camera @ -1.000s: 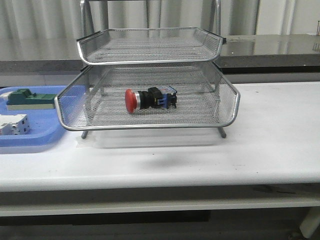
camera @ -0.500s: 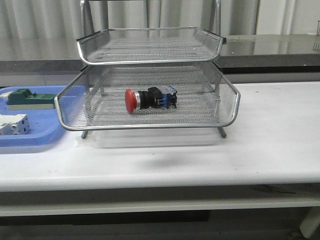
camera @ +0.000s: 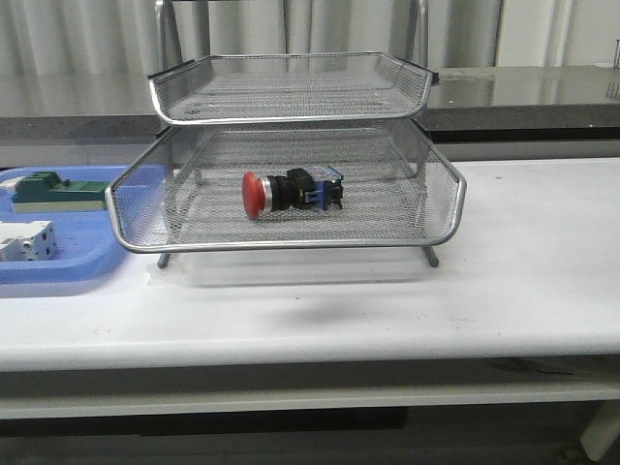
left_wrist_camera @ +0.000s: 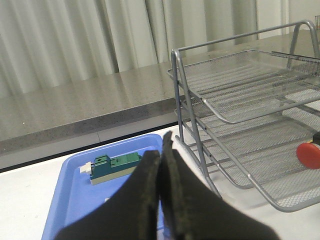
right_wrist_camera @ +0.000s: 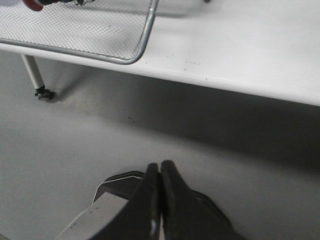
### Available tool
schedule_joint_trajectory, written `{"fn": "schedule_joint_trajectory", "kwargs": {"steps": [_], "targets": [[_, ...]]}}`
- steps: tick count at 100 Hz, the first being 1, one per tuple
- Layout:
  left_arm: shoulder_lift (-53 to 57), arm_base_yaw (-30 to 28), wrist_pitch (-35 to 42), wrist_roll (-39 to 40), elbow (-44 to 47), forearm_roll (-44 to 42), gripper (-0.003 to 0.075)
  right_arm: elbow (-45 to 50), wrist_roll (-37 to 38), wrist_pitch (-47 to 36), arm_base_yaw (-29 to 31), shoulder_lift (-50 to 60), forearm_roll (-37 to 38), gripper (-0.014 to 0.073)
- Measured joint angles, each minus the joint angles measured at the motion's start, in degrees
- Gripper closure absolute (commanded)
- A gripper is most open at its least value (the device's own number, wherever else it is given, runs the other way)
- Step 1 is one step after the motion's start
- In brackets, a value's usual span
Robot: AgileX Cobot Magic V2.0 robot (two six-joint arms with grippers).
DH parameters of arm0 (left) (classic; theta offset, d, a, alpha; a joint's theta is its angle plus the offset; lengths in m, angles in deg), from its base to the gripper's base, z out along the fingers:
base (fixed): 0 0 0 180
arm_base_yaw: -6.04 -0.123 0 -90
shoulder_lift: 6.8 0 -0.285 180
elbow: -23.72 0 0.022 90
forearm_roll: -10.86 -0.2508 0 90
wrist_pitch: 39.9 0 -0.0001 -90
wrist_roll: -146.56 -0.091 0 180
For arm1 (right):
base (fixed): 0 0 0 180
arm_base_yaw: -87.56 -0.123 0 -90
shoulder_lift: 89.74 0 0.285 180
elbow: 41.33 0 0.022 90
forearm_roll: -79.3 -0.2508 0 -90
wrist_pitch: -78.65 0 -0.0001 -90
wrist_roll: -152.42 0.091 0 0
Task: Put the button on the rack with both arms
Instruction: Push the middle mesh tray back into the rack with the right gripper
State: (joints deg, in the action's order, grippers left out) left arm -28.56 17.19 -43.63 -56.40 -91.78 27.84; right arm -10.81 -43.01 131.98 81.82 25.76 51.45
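The button (camera: 291, 192) lies on its side in the lower visible tier of the silver wire rack (camera: 291, 247), red head toward the left. Its red head (left_wrist_camera: 308, 155) shows at the edge of the left wrist view, and a sliver of the button (right_wrist_camera: 35, 4) shows at the edge of the right wrist view. Neither arm appears in the front view. My left gripper (left_wrist_camera: 161, 150) is shut and empty, held in front of the blue tray beside the rack (left_wrist_camera: 240, 115). My right gripper (right_wrist_camera: 159, 169) is shut and empty, high in front of the table, over the floor.
A blue plastic tray (camera: 68, 266) sits left of the rack, holding a green block (camera: 53, 191) and a white switch block (camera: 24, 240). The white table (camera: 523, 281) stretches right of the rack. A table leg with a caster (right_wrist_camera: 37, 82) stands on the grey floor.
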Motion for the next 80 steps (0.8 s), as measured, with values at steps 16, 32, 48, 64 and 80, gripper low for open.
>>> {"fn": "schedule_joint_trajectory", "kwargs": {"steps": [16, 32, 48, 64, 80], "targets": [[0.0, 0.0, 0.1, 0.0, 0.0, 0.0, 0.0741, 0.0, -3.0, -3.7, -3.4, -7.1, -2.1, 0.0659], [0.0, 0.0, 0.1, 0.0, 0.0, 0.0, 0.0741, 0.0, -3.4, -9.0, -10.3, -13.4, -2.6, 0.0659], [0.0, 0.0, 0.1, 0.0, 0.0, 0.0, 0.0741, 0.0, -3.4, -15.3, -17.4, -19.4, -2.7, 0.065], [0.0, 0.0, 0.1, 0.0, 0.0, 0.0, 0.0741, -1.1, -3.4, -19.9, -23.2, -25.3, -2.6, 0.065], [0.0, 0.0, 0.1, 0.0, 0.0, 0.0, 0.0741, -5.0, -3.4, -21.3, -27.3, -31.2, -1.8, 0.065]]}}
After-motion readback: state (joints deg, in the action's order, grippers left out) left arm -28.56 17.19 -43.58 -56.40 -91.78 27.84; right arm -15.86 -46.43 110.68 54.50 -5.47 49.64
